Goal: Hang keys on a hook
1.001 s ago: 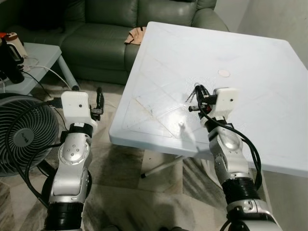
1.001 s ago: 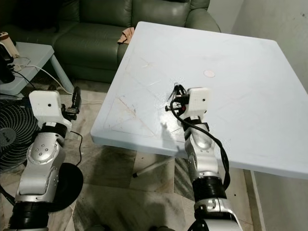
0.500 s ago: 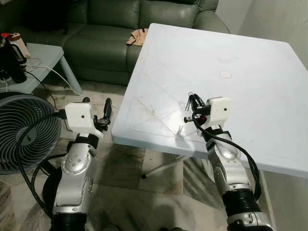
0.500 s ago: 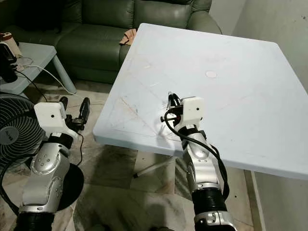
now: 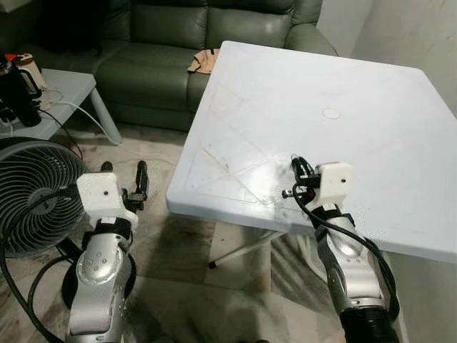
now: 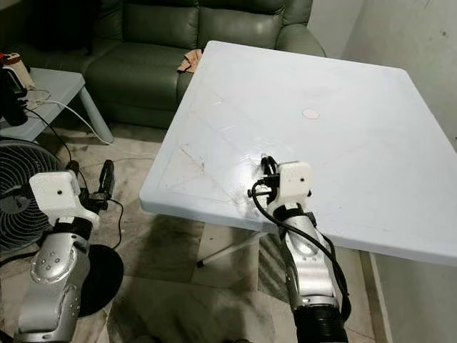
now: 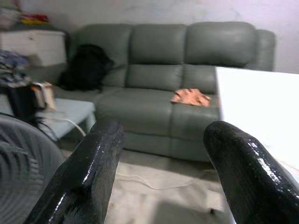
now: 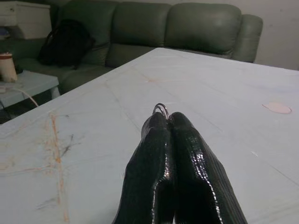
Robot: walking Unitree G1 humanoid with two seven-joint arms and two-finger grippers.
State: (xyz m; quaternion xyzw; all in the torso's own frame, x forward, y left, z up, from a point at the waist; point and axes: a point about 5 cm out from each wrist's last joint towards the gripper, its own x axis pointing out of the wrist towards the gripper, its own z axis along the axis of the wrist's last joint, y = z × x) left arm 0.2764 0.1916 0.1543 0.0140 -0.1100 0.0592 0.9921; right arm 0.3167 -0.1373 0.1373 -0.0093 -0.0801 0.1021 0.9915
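My right gripper (image 5: 299, 174) hovers just above the near part of the white table (image 5: 371, 93), close to its front edge. Its two black fingers (image 8: 159, 154) are pressed together on a small metal key ring (image 8: 161, 109), whose loop sticks out past the tips. The keys themselves are hidden behind the fingers. Beside the table's left edge, my left gripper (image 5: 125, 180) is held a little above table height, open with nothing between its fingers (image 7: 84, 177).
A green sofa (image 5: 164, 43) with an orange cloth (image 5: 203, 61) stands behind the table. A floor fan (image 5: 32, 196) is at the left, with a low side table (image 5: 61, 89) holding a black kettle (image 5: 14, 93) behind it. Cables trail over the floor.
My right gripper has drawn back with the key ring from the middle of the table towards its near edge. The left arm has dropped lower and moved left.
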